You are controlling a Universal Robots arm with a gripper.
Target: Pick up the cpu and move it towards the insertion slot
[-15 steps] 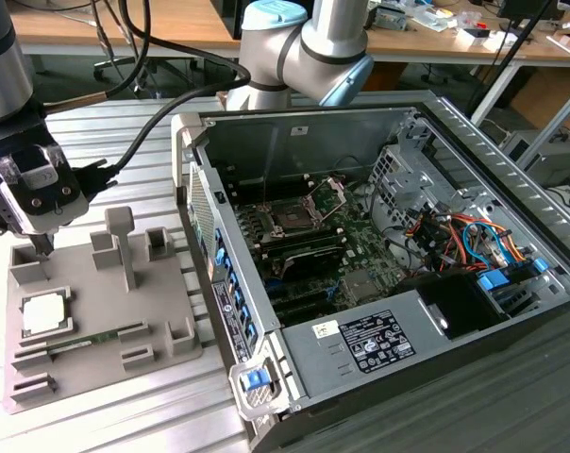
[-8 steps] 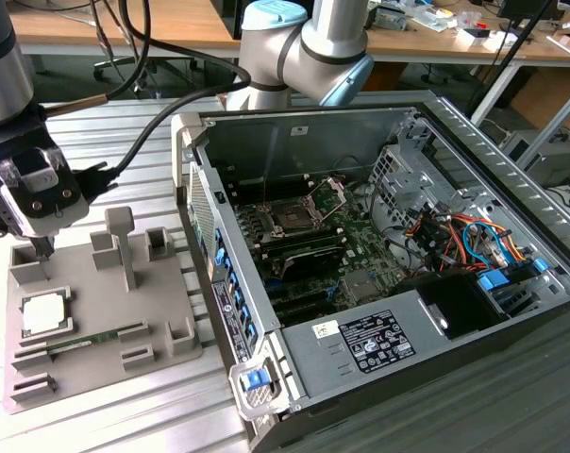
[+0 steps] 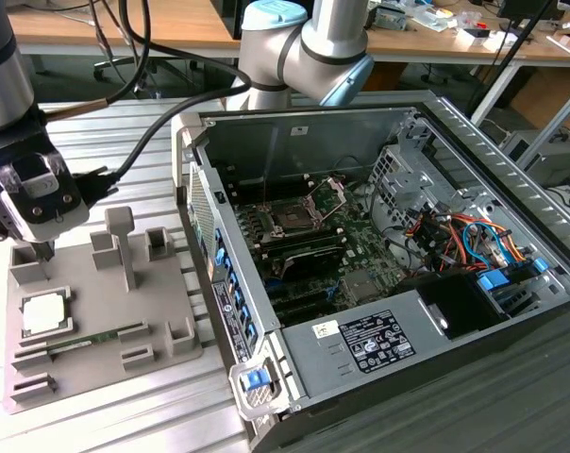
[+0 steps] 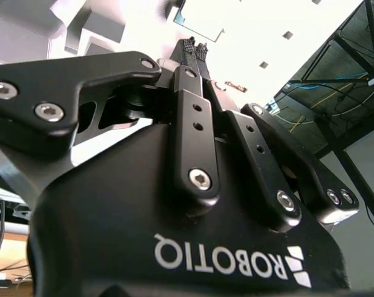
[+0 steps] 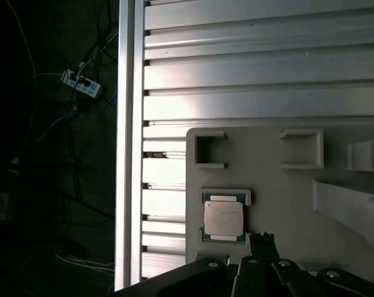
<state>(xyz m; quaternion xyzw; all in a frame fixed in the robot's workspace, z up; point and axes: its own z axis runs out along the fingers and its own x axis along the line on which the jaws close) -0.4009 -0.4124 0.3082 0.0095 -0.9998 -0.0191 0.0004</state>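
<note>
In the exterior view, the black two-finger claw (image 3: 44,253) of the arm hangs at about nine o'clock of the picture. It is above one end of a grey plastic fixture plate (image 3: 158,294), which lies on the ribbed aluminium bench (image 3: 125,415). The cpu (image 3: 44,313), a small flat square chip with a pale silvery metal top and a thin darker rim, rests in a shallow pocket of this plate, at six o'clock from the claw and apart from it. The insertion slot (image 3: 293,219), a square socket with a dark centre and a silver metal frame, sits inside the open dark metal computer case (image 3: 294,132). It is roughly at three o'clock from the claw and well apart from it, and its hinged metal retaining plate (image 3: 330,193) stands lifted. In the second wrist view the claw (image 4: 195,44) has its two fingers pressed together at the tips, with nothing between them. In the first wrist view the tips of the claw (image 5: 261,237) are just beside one corner of the cpu (image 5: 223,218), and as far as I can judge they do not touch it, so the pick is not yet done. I judge the chip to be light, stiff and fragile, with a smooth top that gives little friction. A gentle hold on two opposite edges of the rim seems the safest.
</note>
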